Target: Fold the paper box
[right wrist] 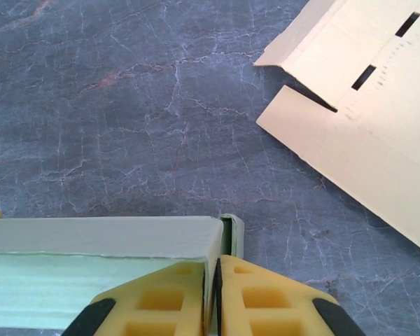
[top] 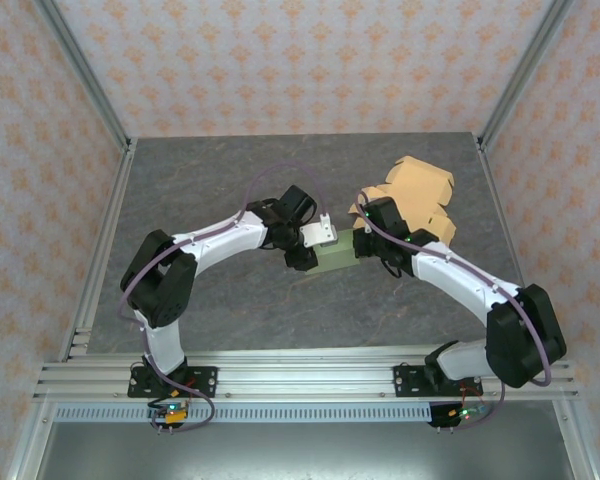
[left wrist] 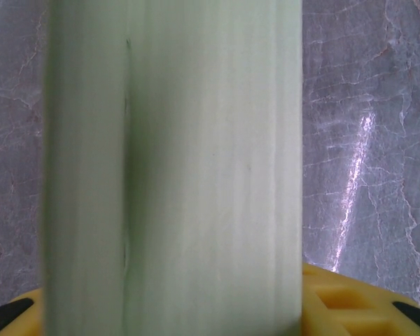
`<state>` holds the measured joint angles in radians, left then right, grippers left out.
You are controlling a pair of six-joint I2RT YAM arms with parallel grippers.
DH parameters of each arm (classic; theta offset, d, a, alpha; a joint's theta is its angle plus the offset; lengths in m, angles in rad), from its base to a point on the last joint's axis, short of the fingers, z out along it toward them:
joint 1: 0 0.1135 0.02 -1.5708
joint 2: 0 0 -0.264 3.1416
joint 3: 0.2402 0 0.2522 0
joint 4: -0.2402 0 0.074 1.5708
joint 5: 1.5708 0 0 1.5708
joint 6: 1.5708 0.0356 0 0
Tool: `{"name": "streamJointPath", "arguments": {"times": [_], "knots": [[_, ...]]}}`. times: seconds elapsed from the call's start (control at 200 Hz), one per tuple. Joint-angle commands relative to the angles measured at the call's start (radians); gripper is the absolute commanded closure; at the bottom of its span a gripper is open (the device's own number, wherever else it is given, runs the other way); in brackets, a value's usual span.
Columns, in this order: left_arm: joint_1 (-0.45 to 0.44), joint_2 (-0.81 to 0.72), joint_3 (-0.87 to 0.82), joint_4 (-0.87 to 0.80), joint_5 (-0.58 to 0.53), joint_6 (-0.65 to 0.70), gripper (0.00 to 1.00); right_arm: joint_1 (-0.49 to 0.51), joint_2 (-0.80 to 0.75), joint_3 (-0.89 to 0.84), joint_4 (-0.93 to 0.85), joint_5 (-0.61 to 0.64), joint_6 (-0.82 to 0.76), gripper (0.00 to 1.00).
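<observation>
The paper box [top: 335, 258] is pale green and is held between both arms at the table's middle. My left gripper [top: 305, 255] comes at it from the left. In the left wrist view the box [left wrist: 175, 168] spans the whole gap of the left gripper [left wrist: 175, 318], with a yellow finger [left wrist: 346, 301] against each side. From the right, my right gripper [top: 365, 247] meets the box's end. In the right wrist view the right gripper [right wrist: 211, 280] is shut on the thin end wall [right wrist: 231, 234] of the box [right wrist: 98, 234].
A flat tan cardboard blank [top: 420, 195] with slots lies at the back right, just beyond the right gripper; it also shows in the right wrist view [right wrist: 364, 119]. The grey marbled table [top: 210, 180] is ringed by metal frame posts and patterned walls.
</observation>
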<state>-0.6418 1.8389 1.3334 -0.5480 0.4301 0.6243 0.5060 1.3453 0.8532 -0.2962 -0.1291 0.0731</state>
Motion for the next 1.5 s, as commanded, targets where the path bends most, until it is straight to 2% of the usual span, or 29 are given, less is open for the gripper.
{"name": "streamJointPath", "arguments": {"times": [0.0, 0.11, 0.541, 0.836, 1.066, 1.291, 1.497], "knots": [[-0.007, -0.024, -0.02, 0.013, -0.047, 0.017, 0.53, 0.003, -0.018, -0.037, -0.016, -0.014, -0.027, 0.87], [-0.008, -0.026, -0.021, 0.011, -0.051, 0.019, 0.53, -0.007, -0.044, -0.026, -0.03, -0.015, -0.022, 0.86], [-0.008, -0.016, -0.01, 0.002, -0.05, 0.022, 0.55, -0.035, -0.051, 0.013, -0.044, -0.126, 0.033, 0.61], [-0.009, -0.016, -0.003, -0.001, -0.031, 0.03, 0.56, -0.048, -0.056, 0.08, -0.13, -0.098, 0.014, 0.5], [-0.009, -0.014, 0.01, -0.014, -0.023, 0.032, 0.56, -0.092, -0.019, 0.102, -0.157, -0.183, -0.034, 0.56], [-0.01, 0.002, 0.029, -0.026, -0.025, 0.026, 0.57, -0.094, 0.016, 0.124, -0.136, -0.256, -0.079, 0.72], [-0.014, 0.017, 0.055, -0.05, -0.026, 0.033, 0.57, -0.093, 0.039, 0.155, -0.171, -0.244, -0.094, 0.86]]}}
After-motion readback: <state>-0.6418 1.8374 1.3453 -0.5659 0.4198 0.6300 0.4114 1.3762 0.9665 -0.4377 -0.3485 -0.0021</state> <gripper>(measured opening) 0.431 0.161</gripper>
